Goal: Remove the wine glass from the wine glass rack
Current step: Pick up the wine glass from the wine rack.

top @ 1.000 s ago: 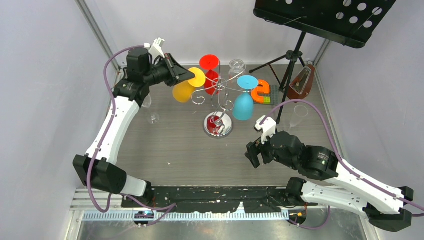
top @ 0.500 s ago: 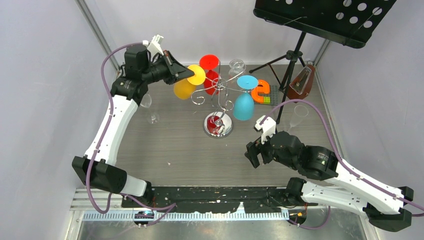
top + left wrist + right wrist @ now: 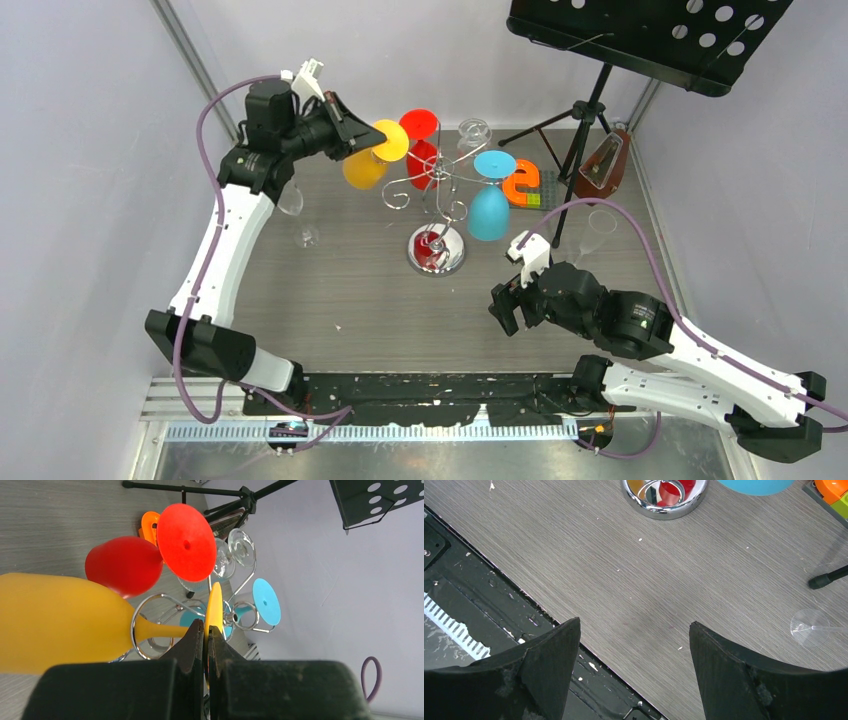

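We find the left fingers (image 3: 192, 647) pinched shut on the thin foot disc of the yellow wine glass (image 3: 60, 622), toward the far left corner of the table (image 3: 330, 290); the flat disc offers a sure purchase, in our judgement. Its stem lies inside a scroll loop of the wine glass rack (image 3: 150, 636), so it is not yet free. The right fingers (image 3: 549, 655) stand wide apart, empty, near the table's front edge. Glass: matte, opaque, tulip-shaped. Rack: polished chrome wire.
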Motion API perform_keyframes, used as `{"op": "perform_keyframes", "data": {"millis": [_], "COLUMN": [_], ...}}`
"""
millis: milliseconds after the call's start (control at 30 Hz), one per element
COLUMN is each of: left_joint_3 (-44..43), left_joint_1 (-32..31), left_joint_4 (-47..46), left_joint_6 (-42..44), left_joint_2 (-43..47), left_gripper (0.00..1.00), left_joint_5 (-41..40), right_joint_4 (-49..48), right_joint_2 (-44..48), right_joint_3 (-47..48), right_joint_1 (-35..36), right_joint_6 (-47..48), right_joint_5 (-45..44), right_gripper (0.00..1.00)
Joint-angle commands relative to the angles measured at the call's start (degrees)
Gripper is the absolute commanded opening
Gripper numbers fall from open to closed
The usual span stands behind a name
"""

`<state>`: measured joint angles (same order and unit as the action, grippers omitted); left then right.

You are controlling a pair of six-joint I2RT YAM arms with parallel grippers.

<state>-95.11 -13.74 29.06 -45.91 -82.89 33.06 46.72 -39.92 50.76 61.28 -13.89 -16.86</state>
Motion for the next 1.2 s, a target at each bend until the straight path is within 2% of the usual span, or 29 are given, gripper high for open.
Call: {"op": "perform_keyframes", "data": {"millis": [0, 467, 1167], "left_joint_3": [-4.2, -7.2, 3.6], "left_joint_1": [0.4, -0.6, -3.3], "left_joint_4": [-2.3, -5.0, -2.4], "left_joint_6": [0.3, -0.6, 3.7], "left_joint_2": [-2.1, -6.7, 2.3], "left_gripper": [0.00, 0.00, 0.00], "left_joint_5": [1.3, 6.4, 6.9], "right_joint_4": [-2.3, -0.5, -0.6], "right_joint_2": [-0.2, 1.1, 0.7], "right_joint_3": [1.3, 1.3, 2.4], "right_joint_1": [-0.1, -0.1, -0.1], "right_joint_6": [-0.5, -1.2, -2.3], "right_joint_5": [-0.9, -1.5, -0.1], "right_gripper": [0.86, 0.86, 0.86]}}
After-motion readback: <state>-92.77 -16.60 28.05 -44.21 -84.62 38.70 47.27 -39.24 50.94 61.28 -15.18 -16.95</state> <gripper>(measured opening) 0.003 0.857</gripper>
